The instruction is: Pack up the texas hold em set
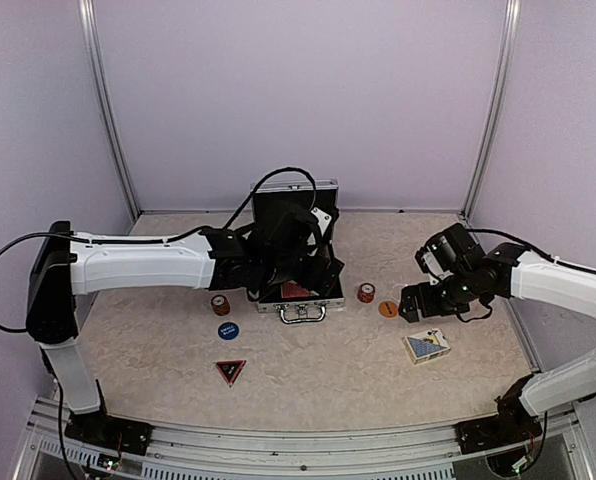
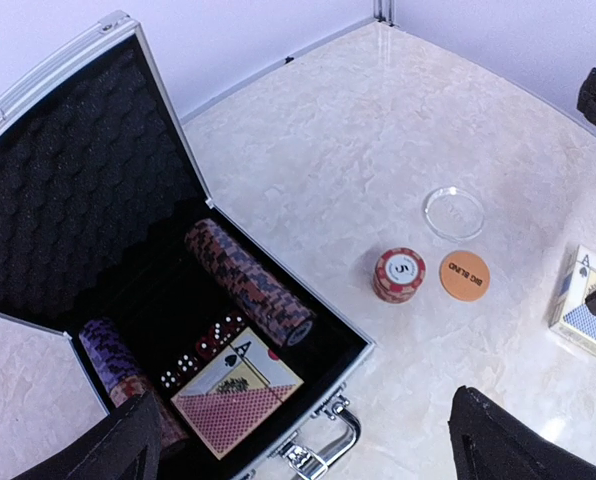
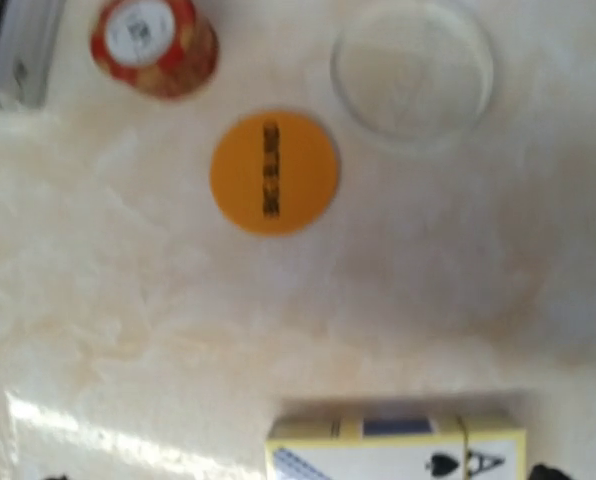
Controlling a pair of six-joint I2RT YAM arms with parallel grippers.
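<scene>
Left loose pieces: 1 chip stack (image 1: 220, 304), 1 blue button (image 1: 228, 330) and 1 red triangle (image 1: 230, 371) lie on the tabletop (image 1: 318, 400) left of the case. My left arm is the nearer one.
Case: the case (image 2: 78, 180) stands open with its lid up. It holds 2 chip rolls, dice and the red deck (image 2: 236, 400).
Left claw: the left claw (image 2: 303, 430) is spread wide and empty, and hovers over the case's front edge.
Right loose pieces: a second chip stack (image 2: 399, 275), an orange button (image 2: 465, 275) and a clear disc (image 2: 454, 212) sit right of the case.
Right claw: the right claw (image 1: 413, 302) hangs just right of the orange button. It is open.
Blue deck: the blue deck (image 1: 426, 345) lies flat, just beside the right claw on the side toward the arm bases. Its long axis runs roughly left-right.
Key relation: I judge the right arm is far nearer the blue deck, and the case lies to its left.
</scene>
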